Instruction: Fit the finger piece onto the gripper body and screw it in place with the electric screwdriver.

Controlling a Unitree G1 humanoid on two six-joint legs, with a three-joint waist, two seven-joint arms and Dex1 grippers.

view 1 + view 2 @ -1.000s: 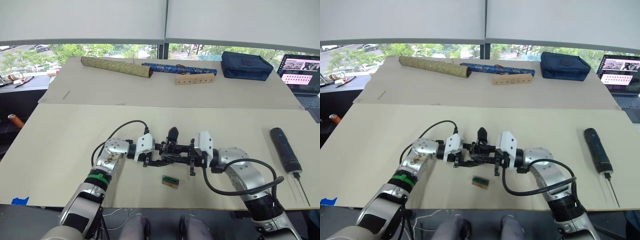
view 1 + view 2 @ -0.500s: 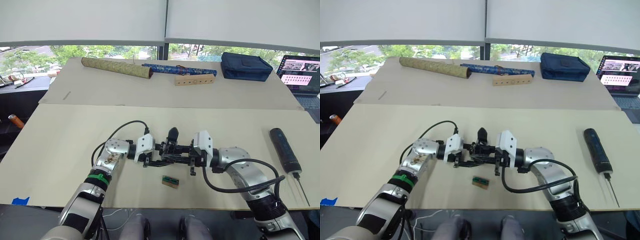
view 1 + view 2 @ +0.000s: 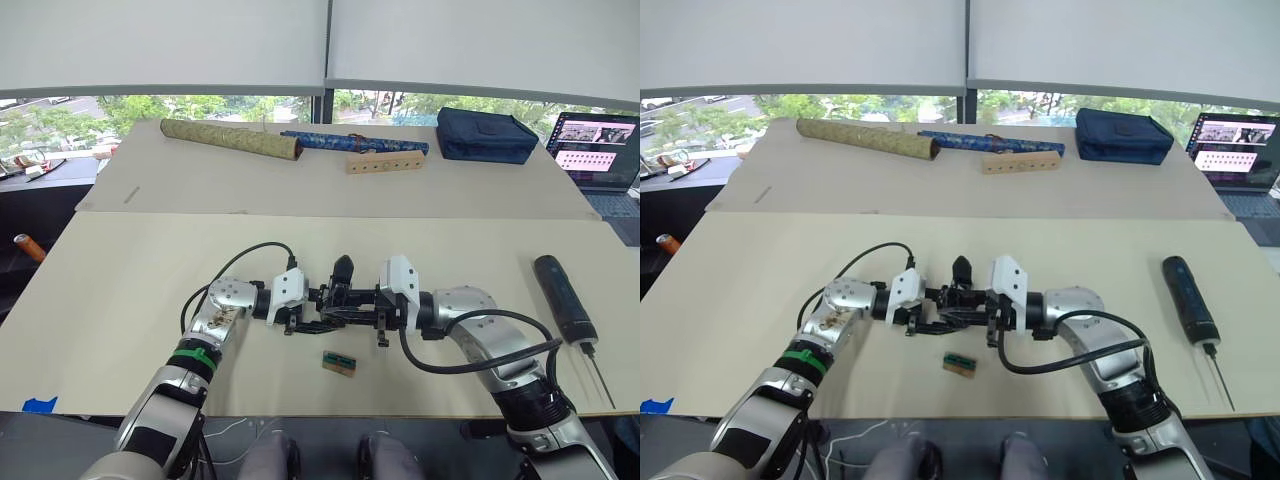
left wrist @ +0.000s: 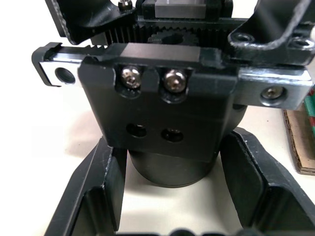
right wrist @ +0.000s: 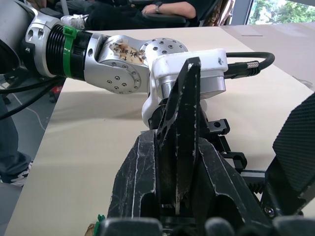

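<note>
The gripper body [image 3: 338, 296] sits mid-table, a black block with rails, two screws and an upright pointed finger [image 3: 342, 266]. My left gripper [image 3: 308, 308] is shut on it, its fingers [image 4: 101, 191] hugging the round base [image 4: 172, 169]. From the other side my right gripper [image 3: 363, 306] meets the body and is shut on the finger piece [image 5: 179, 132], a black pointed wedge standing between its pads. The electric screwdriver [image 3: 562, 298] lies untouched at the right of the table, bit toward the front edge.
A small wooden block with a green top [image 3: 341, 363] lies just in front of the grippers. On the far table are a gold roll [image 3: 232, 137], a blue roll [image 3: 350, 141], a drilled wooden bar [image 3: 385, 163] and a navy pouch [image 3: 488, 133]. A laptop [image 3: 598, 145] stands far right.
The view has shifted slightly. My right gripper has edged a little closer against the gripper body with the finger piece; the left gripper has kept its hold.
</note>
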